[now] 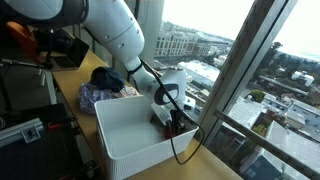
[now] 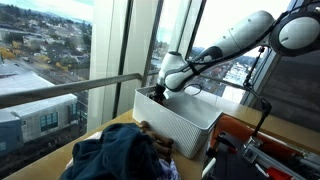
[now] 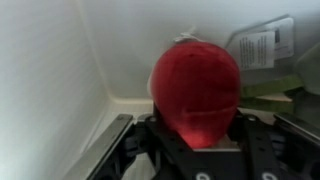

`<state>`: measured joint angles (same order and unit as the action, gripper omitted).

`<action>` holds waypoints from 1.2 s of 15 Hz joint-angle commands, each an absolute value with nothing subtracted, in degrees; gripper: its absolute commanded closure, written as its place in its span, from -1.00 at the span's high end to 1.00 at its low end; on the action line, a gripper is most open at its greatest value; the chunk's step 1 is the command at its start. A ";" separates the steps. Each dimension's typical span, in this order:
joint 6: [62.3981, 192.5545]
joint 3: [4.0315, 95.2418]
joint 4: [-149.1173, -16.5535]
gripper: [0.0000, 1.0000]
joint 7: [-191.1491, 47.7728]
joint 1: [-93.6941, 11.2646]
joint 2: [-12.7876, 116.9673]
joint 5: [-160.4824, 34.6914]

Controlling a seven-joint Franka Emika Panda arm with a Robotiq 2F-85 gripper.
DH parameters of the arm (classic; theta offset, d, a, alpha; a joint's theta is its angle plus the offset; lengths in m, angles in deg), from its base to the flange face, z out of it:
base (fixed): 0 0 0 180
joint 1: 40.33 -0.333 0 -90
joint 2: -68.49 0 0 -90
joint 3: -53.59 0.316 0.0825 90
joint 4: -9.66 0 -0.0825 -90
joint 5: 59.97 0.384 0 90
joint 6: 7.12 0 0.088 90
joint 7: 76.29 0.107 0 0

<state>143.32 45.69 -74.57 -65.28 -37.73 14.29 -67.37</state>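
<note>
inside white bin [image 1: 135, 150] corner, gripper [image 1: 172, 121] straddling red object [image 3: 196, 90], walls close

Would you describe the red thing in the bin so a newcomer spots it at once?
Beside the window stands a white rectangular plastic bin. At its window-side end, by the tool, lies a rounded red object, the only red item inside.

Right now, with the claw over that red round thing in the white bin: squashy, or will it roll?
The red thing looks rounded and smooth, so it could roll or squirt out of the claw. Its matte, slightly uneven surface hints soft and light; not certain. The bin corner behind should limit rolling.
</note>
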 commanded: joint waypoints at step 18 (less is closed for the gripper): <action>135.38 44.37 -96.09 -0.92 -48.06 -52.86 52.89 -76.07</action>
<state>137.21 44.52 -89.50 -54.53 -48.50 45.32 -71.83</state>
